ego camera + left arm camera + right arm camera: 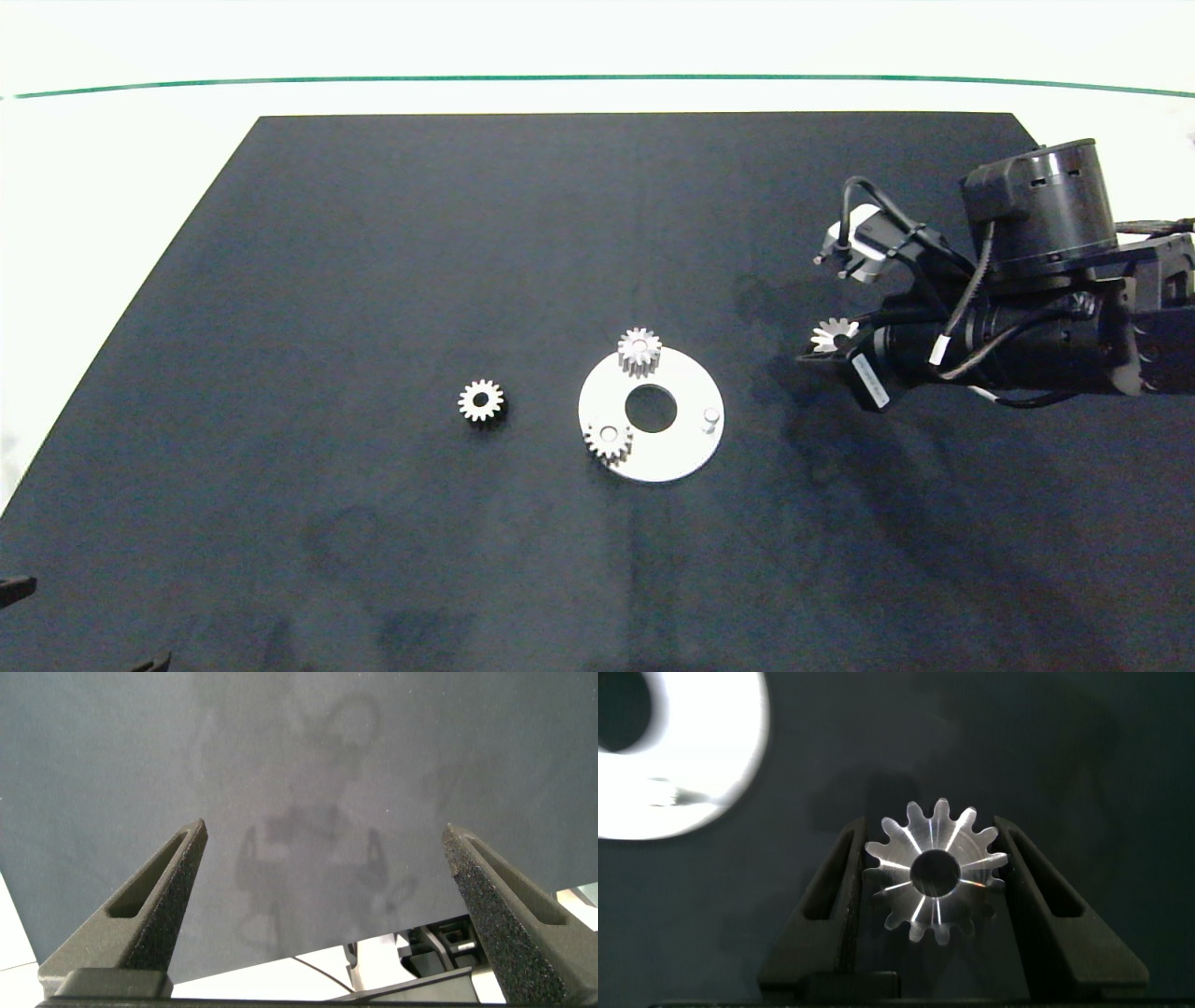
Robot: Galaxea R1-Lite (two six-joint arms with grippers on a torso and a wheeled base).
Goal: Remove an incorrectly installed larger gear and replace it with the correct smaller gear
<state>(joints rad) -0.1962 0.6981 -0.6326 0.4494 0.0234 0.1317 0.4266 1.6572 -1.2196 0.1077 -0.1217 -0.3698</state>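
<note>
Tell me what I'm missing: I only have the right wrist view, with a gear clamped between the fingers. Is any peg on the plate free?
Observer: Yes. The round plate has one bare peg, on the side toward the right gripper and its held gear.
Operator: Other pegs?
Observer: Both are taken, by a far gear and a near gear.
Operator: Any spare?
Observer: One loose gear lies on the mat, beyond the plate from your arm.

The right hand (822, 347) holds the larger gear (834, 333) beside the round plate (677, 448).
</note>
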